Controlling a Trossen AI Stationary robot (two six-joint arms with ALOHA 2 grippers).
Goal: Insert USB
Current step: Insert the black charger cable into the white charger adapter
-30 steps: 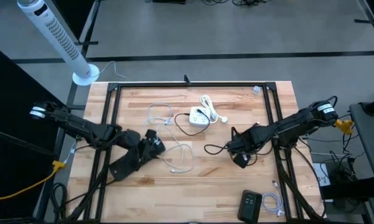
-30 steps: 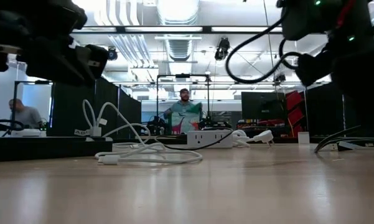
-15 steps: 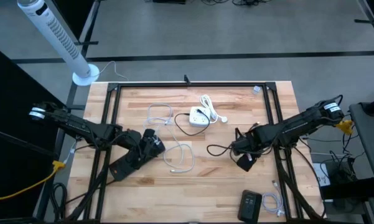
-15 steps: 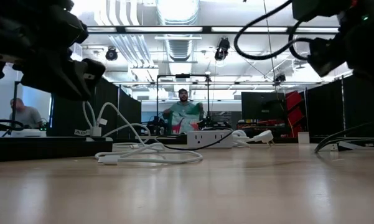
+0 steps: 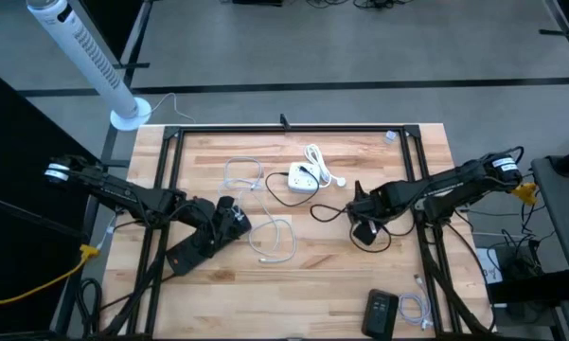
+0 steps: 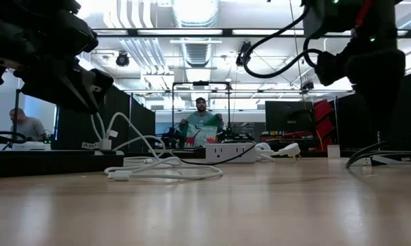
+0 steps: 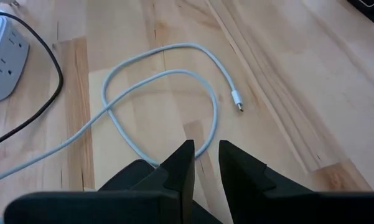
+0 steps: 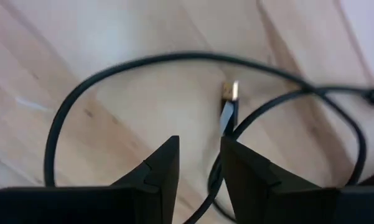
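Note:
A white power strip [image 5: 303, 178] lies flat at the table's middle-far part. A black cable [image 5: 329, 210] separate from it runs under my right gripper [image 5: 362, 230], which points down over the cable with a gap between its fingers [image 8: 199, 155]. The cable's USB plug [image 8: 228, 109] shows just past the fingertips. A white cable [image 5: 276, 242] lies looped on the wood, its small plug [image 7: 236, 101] free. My left gripper [image 5: 235, 220] hovers above that loop, slanting down, its fingers [image 7: 204, 158] narrowly apart with nothing between them. My right gripper comes at the black cable from above, pointing down. In its wrist view the stretch behind the plug [image 8: 215, 171] runs through the gap, close to one finger [image 8: 243, 168]. Whether a finger touches the cable I cannot tell.
Black frame rails [image 5: 173, 189] [image 5: 419, 175] run front to back on both sides of the table. A dark device [image 5: 382, 311] and a small white cable [image 5: 415, 308] lie at the near edge. Another thin white cable [image 5: 241, 175] lies left of the strip. People show beyond the table [image 6: 204, 126].
My right gripper has gone toward the table's far edge and a little up. The black cable's stretch to its left has shifted toward the far edge with it. My left gripper has rolled slightly about its own axis while staying in place.

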